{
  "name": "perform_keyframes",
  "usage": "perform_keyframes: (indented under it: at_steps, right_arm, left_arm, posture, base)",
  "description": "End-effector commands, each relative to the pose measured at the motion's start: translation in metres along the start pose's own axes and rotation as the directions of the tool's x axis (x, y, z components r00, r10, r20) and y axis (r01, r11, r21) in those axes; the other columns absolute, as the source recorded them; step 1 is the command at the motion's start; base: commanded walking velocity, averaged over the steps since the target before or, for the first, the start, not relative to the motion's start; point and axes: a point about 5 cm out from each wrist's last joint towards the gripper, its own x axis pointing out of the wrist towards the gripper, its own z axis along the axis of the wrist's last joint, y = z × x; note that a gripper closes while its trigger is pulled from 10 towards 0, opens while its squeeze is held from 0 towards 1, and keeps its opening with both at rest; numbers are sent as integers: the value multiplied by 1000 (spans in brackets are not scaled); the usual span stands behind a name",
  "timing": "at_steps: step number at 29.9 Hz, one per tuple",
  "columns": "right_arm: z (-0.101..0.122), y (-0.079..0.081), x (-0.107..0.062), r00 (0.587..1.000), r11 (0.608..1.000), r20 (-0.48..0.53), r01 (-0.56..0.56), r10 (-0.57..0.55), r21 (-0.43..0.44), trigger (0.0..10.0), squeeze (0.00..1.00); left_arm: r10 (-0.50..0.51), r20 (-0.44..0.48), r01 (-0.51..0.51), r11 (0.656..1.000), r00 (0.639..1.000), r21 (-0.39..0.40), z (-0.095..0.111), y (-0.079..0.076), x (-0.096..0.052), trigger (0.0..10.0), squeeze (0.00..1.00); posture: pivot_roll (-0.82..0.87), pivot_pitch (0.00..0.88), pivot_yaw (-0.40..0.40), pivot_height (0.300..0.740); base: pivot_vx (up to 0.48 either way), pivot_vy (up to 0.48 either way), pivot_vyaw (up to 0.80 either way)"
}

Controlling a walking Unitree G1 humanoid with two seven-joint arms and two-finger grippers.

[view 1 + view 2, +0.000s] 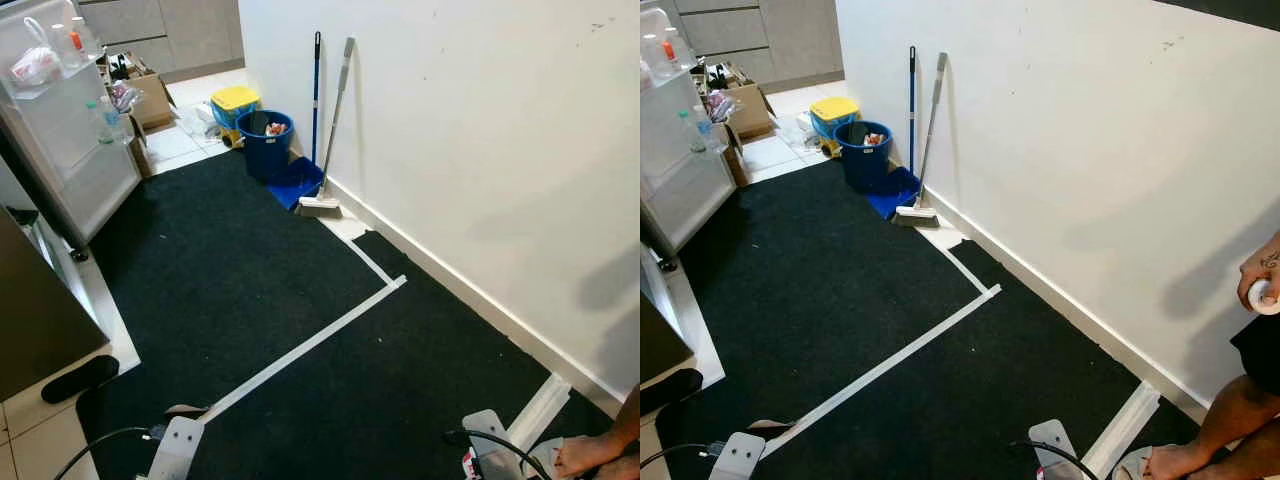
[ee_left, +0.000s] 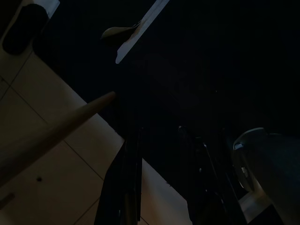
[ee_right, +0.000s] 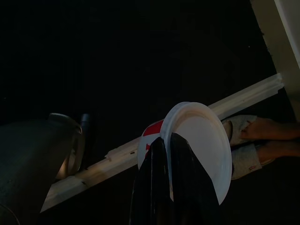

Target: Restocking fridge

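The fridge door (image 1: 75,160) stands open at the far left, with bottles (image 1: 106,120) and a white bag (image 1: 36,66) on its shelves. My right gripper (image 3: 166,187) hangs low over the black carpet, shut on a round white tub with a red label (image 3: 201,145); a bit of the tub (image 1: 468,464) shows beside the right arm (image 1: 492,450). My left gripper (image 2: 161,187) hangs over the edge between carpet and floor tiles, its two dark fingers apart with nothing between them. The left arm (image 1: 176,446) shows at the bottom edge.
White tape lines (image 1: 310,342) cross the black carpet (image 1: 240,280). A blue bin (image 1: 265,140), a yellow-lidded bin (image 1: 235,100), a broom and a dustpan (image 1: 298,182) stand by the wall. Cardboard boxes (image 1: 150,100) lie beyond. A black slipper (image 1: 80,378) is at left. A person's foot (image 1: 590,455) is at right.
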Motion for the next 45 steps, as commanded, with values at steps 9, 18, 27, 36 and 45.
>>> perform_keyframes:
  at_steps: [9, 18, 27, 36, 45]
  right_arm:
    - [0, -3, 0, 1000, 1000, 7, 7, -7, -5, 10000, 0]
    - [1, -3, 0, 1000, 1000, 6, 8, -8, -3, 10000, 0]
    - [1, -2, 0, 1000, 1000, 7, 9, -9, 1, 10000, 0]
    - [0, -2, 0, 1000, 1000, 3, 11, -11, 16, 10000, 0]
    - [-1, -2, 0, 1000, 1000, -1, 13, -13, 18, 10000, 0]
  left_arm:
    - [-29, 5, 29, 999, 1000, 15, 1, -7, 0, 10000, 333]
    - [-30, 6, 30, 999, 1000, 24, 1, -7, 0, 10000, 333]
    - [-30, 5, 30, 999, 1000, 30, 0, -6, 0, 10000, 325]
    - [-32, 7, 31, 999, 999, 31, 1, -6, 0, 10000, 329]
    - [-31, 8, 31, 999, 999, 31, 2, -7, 1, 10000, 333]
  posture:
    - [22, 0, -58, 740]
    - [23, 0, -53, 740]
    - [22, 0, -51, 740]
    - [19, 0, -49, 740]
    - [18, 0, -48, 740]
  base:
    - [196, 0, 0]
    - [350, 0, 0]
    - [361, 0, 0]
    - [339, 0, 0]
    - [332, 0, 0]
